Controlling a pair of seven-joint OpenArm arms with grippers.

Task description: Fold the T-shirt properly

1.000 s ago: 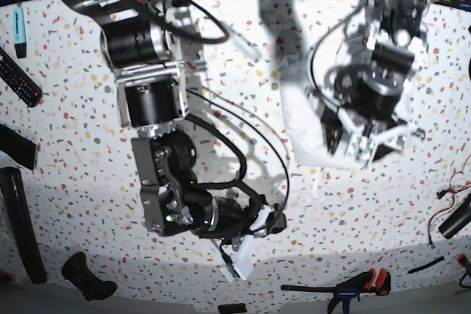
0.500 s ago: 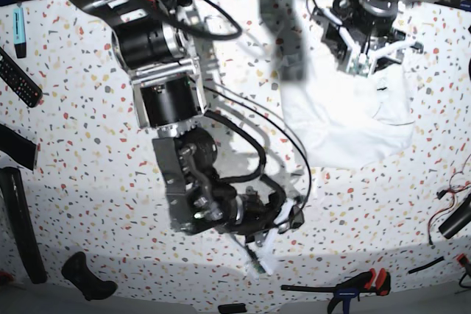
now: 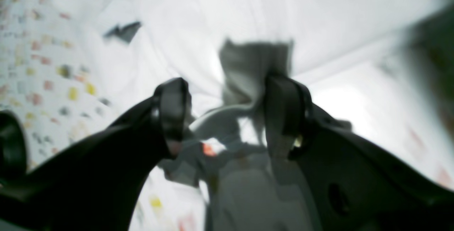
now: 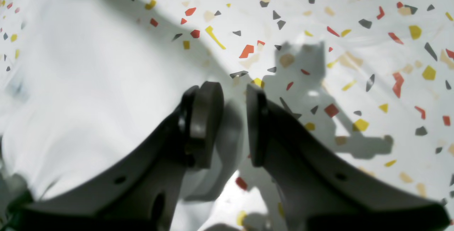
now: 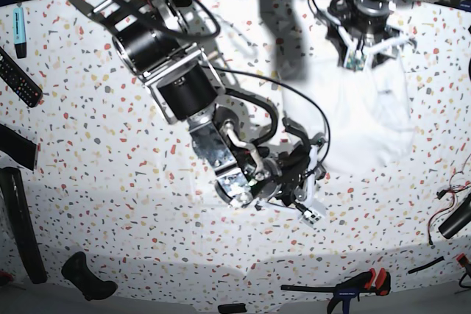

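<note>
The white T-shirt (image 5: 353, 123) lies rumpled at the right of the speckled table. It fills the upper part of the left wrist view (image 3: 319, 18) and the left part of the right wrist view (image 4: 88, 82). My left gripper (image 5: 358, 60) hovers over the shirt's far part. Its jaws (image 3: 227, 110) stand wide apart, and a grey bunch of cloth (image 3: 253, 64) sits just past the right fingertip. My right gripper (image 5: 313, 193) is at the shirt's near left edge. Its jaws (image 4: 232, 117) are a narrow gap apart with the table showing between them.
A black remote (image 5: 18, 79) and a blue marker (image 5: 18, 31) lie at the left. Black tools (image 5: 88, 277) lie at the front left. A clamp with red handles (image 5: 360, 284) lies at the front right, with cables (image 5: 456, 218) at the right edge.
My left gripper moved from the shirt's near part up to its far part. My right arm swung right and its gripper reached the shirt's near left edge.
</note>
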